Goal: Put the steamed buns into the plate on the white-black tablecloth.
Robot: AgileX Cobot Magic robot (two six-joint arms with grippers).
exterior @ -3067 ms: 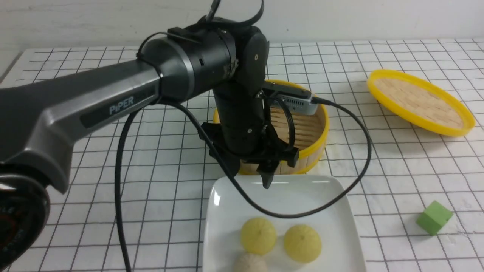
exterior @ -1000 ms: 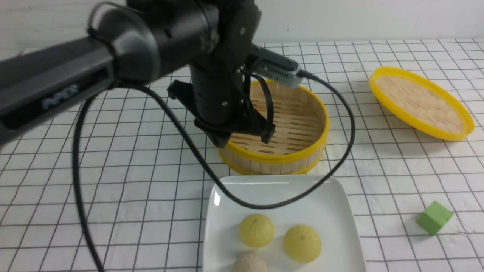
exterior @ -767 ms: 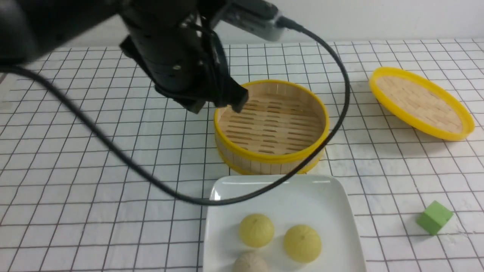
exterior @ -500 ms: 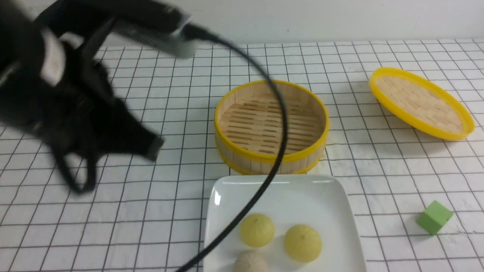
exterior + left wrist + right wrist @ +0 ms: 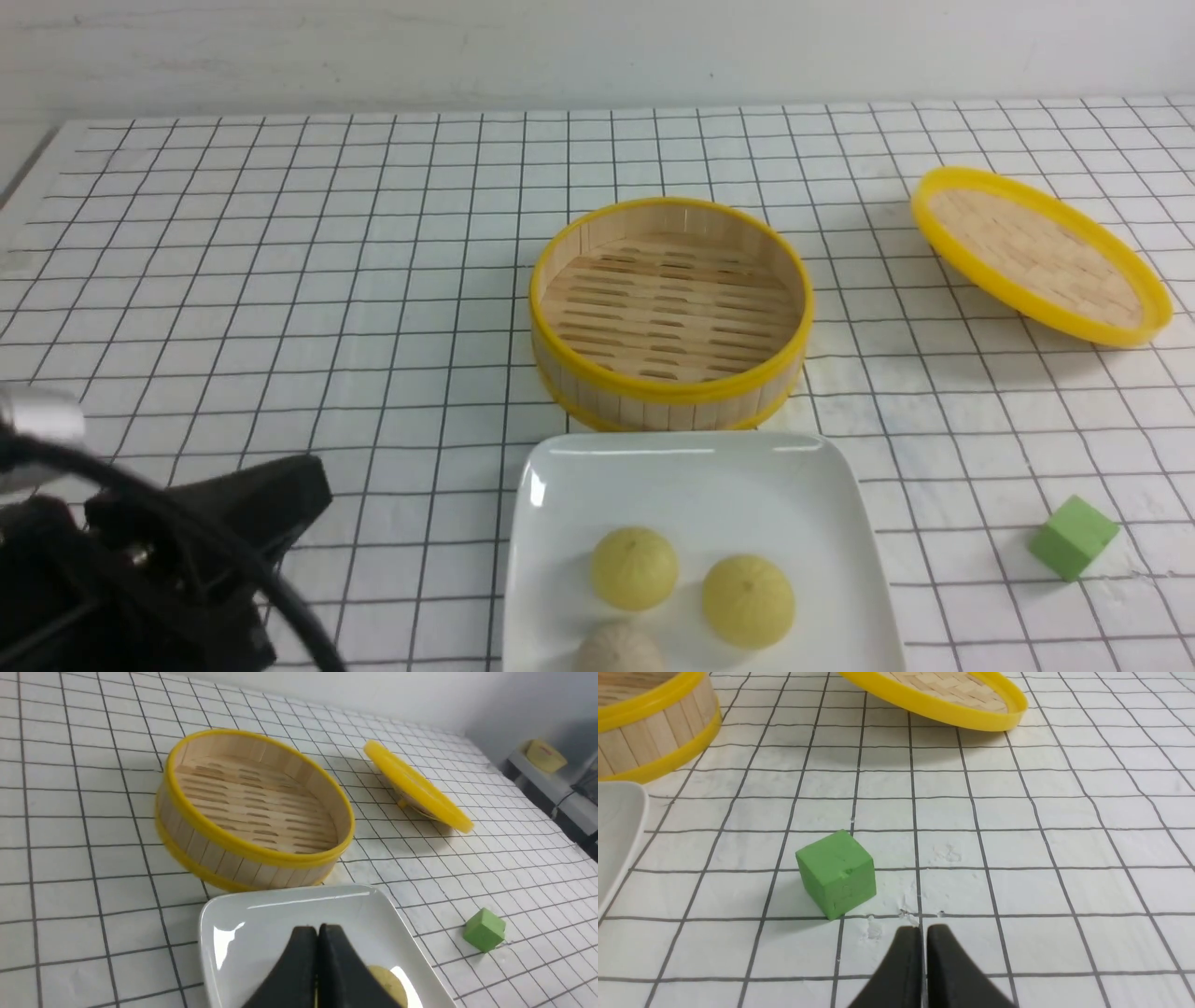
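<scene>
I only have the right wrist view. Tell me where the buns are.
Observer: The left bun and the right bun both lie in the plate, with a beige bun at its near edge.
Operator: Check inside the basket.
Observer: The basket is empty, with only bare slats showing.
Operator: Report the left gripper.
Observer: The left gripper is shut on nothing. In its wrist view the plate lies just beyond its tips.
</scene>
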